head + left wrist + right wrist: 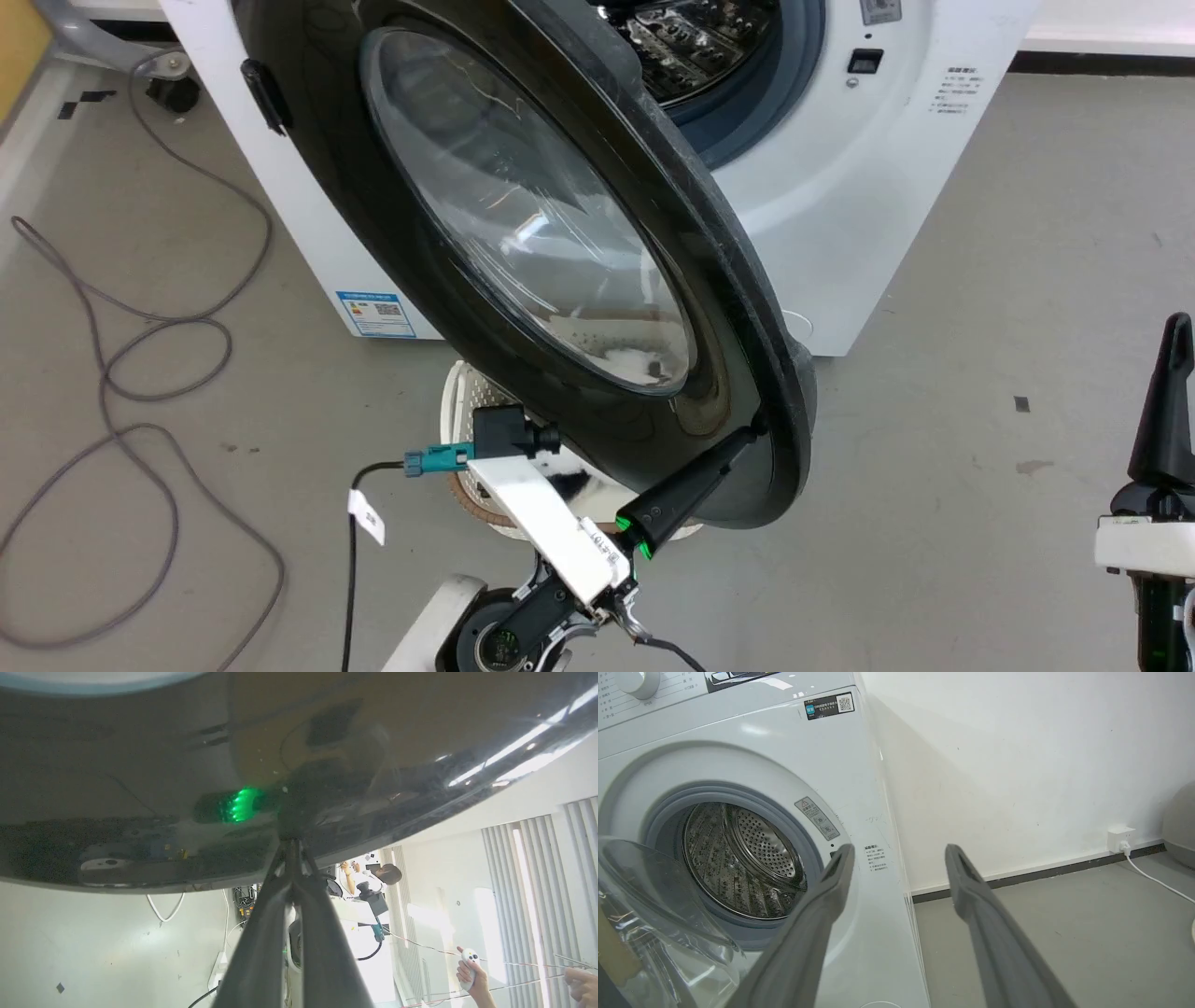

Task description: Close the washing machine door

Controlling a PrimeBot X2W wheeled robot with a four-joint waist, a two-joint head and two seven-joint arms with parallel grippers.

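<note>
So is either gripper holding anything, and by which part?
Nothing held: the left gripper is shut, tips against the washing machine door near its rim; the right gripper is open, empty.

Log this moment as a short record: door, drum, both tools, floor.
door: washing machine door open, swung out from the washer
drum: steel drum opening uncovered
left arm: left tool shut, tips against the door's glossy black face near its rim
right arm: right tool open, holding nothing, apart from the door
floor: grey cable looped to the washer's left; white basket partly hidden below the door
</note>
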